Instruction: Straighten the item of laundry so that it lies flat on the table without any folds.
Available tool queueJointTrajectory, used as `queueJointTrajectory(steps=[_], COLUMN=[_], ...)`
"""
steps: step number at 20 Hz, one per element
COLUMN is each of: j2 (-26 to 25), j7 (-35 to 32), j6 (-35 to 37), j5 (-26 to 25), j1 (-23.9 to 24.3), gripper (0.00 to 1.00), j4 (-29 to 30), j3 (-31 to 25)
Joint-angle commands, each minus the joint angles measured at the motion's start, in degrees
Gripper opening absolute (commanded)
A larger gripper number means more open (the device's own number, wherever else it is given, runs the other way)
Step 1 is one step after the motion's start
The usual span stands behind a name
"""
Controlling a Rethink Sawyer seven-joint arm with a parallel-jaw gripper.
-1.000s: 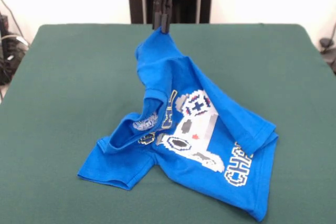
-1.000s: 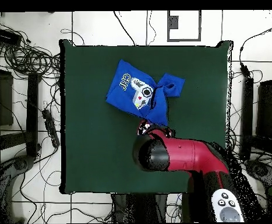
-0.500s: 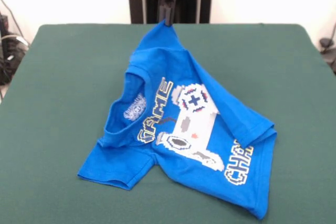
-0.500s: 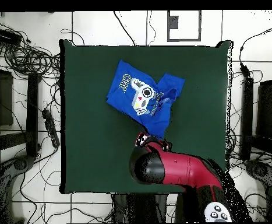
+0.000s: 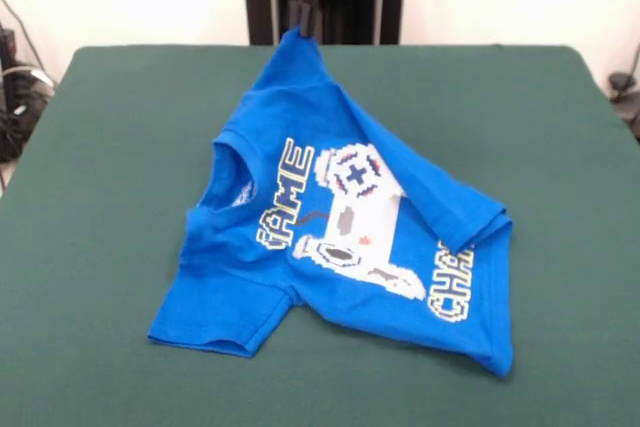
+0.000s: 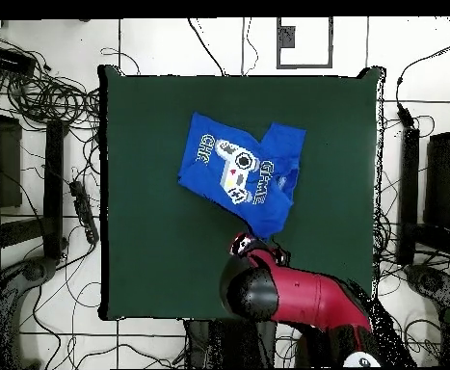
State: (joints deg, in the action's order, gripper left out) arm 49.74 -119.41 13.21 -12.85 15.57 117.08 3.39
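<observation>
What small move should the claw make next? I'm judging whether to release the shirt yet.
Probably keep pulling a little farther toward the base before releasing. The claw is shut on one corner of the blue T-shirt, lifting it off the green table, while the right side is folded over the CHANGER lettering. More tension may draw that fold open.

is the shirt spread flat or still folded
Still folded: the T-shirt has one side doubled over its print, and the gripper holds a corner up.
</observation>
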Motion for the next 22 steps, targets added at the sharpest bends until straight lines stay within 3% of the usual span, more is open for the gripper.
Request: queueJointTrajectory(steps=[1, 5, 9, 18, 22], j2=[1.3, 2.4, 3.0, -0.7, -2.2], j7=[-12.1, -11.7, -13.9, -19.0, -18.7], j6=[-1.8, -1.1, -0.7, -3.1, -5.4], j5=[4.3, 5.2, 6.9, 14.7, 17.8], j1=[-1.2, -1.2, -4.8, -14.6, -15.7], gripper=[0.0, 0.0, 0.0, 0.0, 0.0], j4=[6.2, 7.0, 7.3, 7.4, 7.8], j3=[-0.5, -0.6, 1.6, 5.3, 4.8])
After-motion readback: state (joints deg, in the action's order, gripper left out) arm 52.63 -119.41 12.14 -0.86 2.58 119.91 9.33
